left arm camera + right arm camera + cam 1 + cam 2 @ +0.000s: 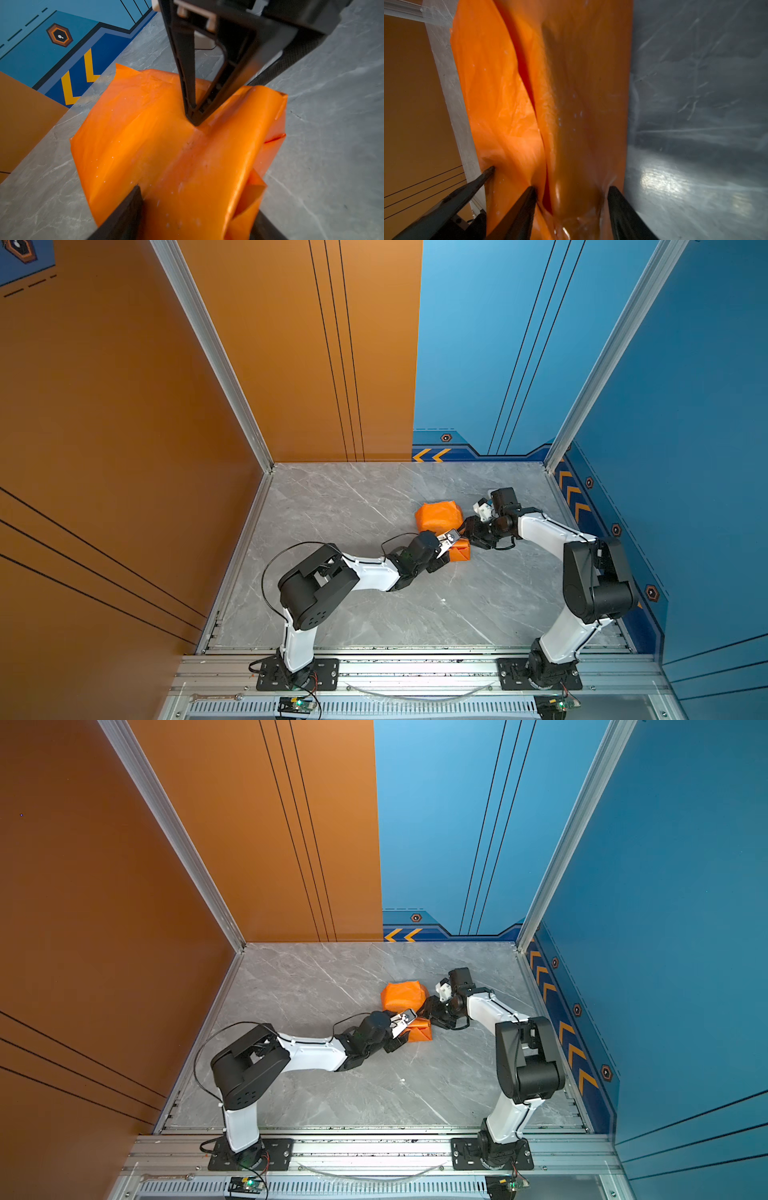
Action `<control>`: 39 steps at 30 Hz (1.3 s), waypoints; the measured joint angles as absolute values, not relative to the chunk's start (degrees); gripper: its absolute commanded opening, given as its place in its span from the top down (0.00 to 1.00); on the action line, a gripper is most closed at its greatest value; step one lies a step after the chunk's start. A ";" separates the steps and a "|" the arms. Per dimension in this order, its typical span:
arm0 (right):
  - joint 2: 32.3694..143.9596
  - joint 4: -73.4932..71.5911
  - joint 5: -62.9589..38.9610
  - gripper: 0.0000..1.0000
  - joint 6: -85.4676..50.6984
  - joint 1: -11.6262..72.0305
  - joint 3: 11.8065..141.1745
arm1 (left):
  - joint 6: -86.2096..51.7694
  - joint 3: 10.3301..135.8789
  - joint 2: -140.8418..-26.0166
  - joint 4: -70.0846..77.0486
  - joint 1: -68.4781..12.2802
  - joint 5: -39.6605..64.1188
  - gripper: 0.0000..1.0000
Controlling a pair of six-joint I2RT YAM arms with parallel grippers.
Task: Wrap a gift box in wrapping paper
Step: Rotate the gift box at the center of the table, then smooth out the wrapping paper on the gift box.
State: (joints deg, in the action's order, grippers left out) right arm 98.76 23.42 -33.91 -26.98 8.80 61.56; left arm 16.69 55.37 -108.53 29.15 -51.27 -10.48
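Observation:
The wrapping paper [436, 516] [403, 994] lies orange face out, folded into a creased bundle on the grey table, right of centre. The gift box is hidden inside it. My left gripper [449, 549] [197, 199] comes in from the near side, one finger on top of the bundle [145, 135], pressing the paper. My right gripper [467, 531] [572, 188] comes in from the right, its jaws part open around a raised fold of the paper [492, 93]. Its finger [194, 118] dents the paper's top.
The marble-grey table [353, 510] is walled by orange panels at the left and back and blue panels at the right. A metal rail with both arm bases runs along the front edge, and a wrench [216, 697] lies on it.

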 measured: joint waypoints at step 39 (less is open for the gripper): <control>81.14 -10.81 -7.70 0.76 -51.62 28.40 34.33 | 14.90 50.39 -108.33 39.55 -44.18 5.26 0.27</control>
